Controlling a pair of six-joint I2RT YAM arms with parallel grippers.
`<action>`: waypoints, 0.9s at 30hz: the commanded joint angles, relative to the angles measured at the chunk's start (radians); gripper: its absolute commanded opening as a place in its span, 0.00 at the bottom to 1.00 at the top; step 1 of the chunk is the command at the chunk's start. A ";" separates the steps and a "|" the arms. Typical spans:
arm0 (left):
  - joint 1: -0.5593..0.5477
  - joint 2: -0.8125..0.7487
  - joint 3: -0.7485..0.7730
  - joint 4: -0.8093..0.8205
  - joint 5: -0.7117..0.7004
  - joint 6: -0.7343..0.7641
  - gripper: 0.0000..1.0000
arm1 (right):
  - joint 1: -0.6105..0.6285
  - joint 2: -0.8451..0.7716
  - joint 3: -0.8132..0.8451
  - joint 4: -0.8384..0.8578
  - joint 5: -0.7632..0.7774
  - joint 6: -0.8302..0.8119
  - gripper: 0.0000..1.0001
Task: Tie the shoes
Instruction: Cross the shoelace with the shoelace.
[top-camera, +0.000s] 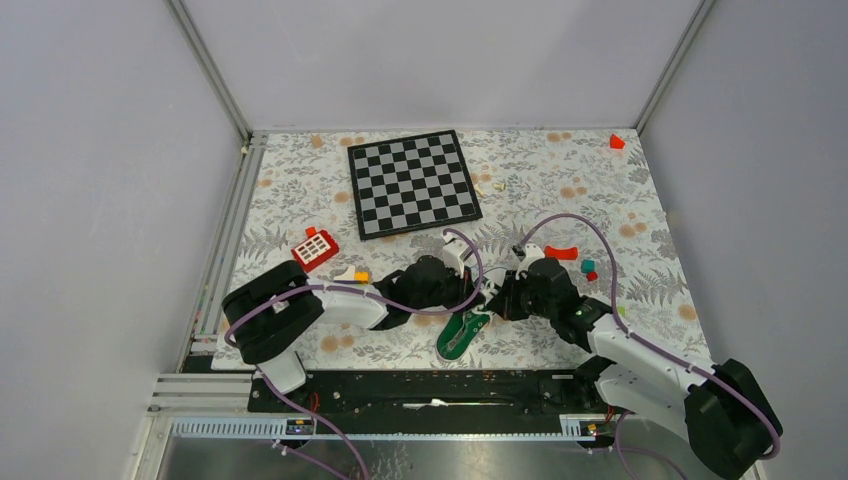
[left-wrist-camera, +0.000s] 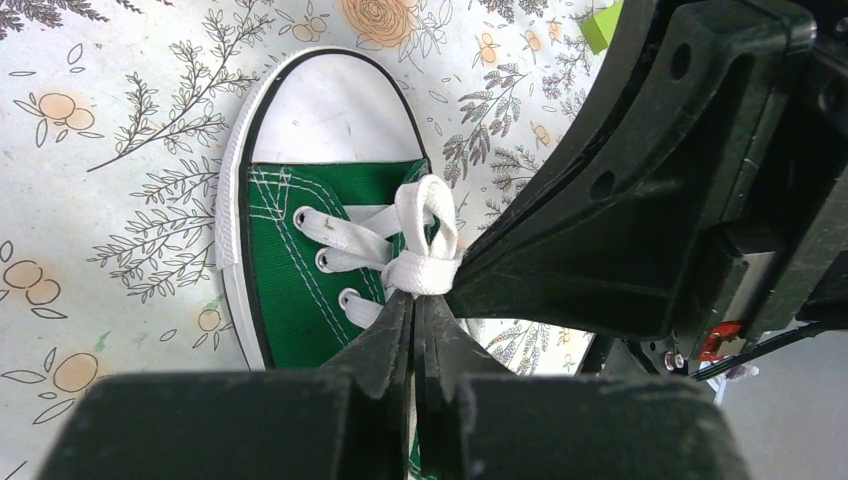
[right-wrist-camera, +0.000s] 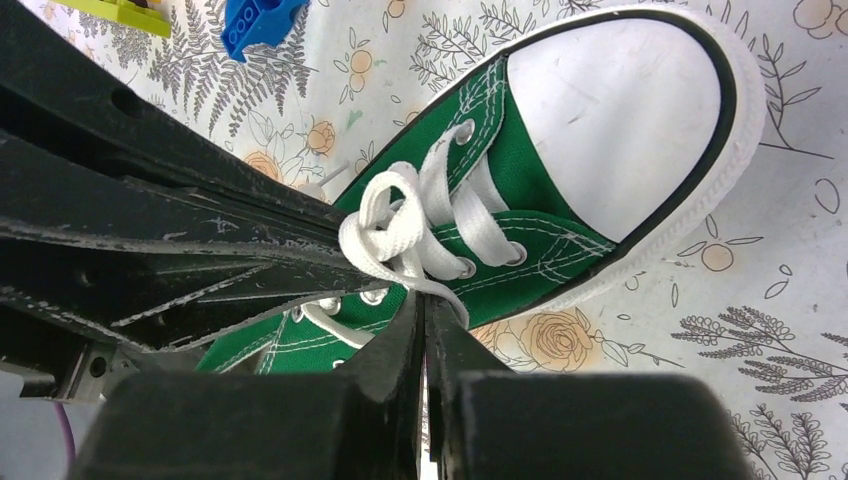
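Left gripper (left-wrist-camera: 415, 312), bottom centre of its wrist view, jaws pinched together on the white lace (left-wrist-camera: 425, 238). Green shoe (top-camera: 462, 333) lies on the table, bottom centre of the top view, between both arms. Right gripper (right-wrist-camera: 422, 312) is likewise clamped on a lace strand. Step looks like knot cinching. Next move: pull the ends apart evenly, or the shoe may drag.

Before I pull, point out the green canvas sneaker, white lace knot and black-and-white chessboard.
Green canvas sneaker (right-wrist-camera: 610, 120): right wrist view, toe cap.
White lace knot (left-wrist-camera: 425, 272): left wrist view, knot centre.
Black-and-white chessboard (top-camera: 413, 183): top external view, middle.
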 joint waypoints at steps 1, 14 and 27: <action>0.009 -0.006 0.040 0.004 0.017 0.003 0.00 | 0.010 -0.038 0.038 -0.025 -0.014 -0.037 0.00; 0.018 -0.010 0.050 -0.032 0.024 0.024 0.00 | 0.010 -0.162 -0.038 -0.013 -0.031 0.015 0.00; 0.018 -0.023 0.036 -0.043 0.033 0.021 0.00 | 0.010 -0.119 -0.017 0.022 -0.047 0.018 0.00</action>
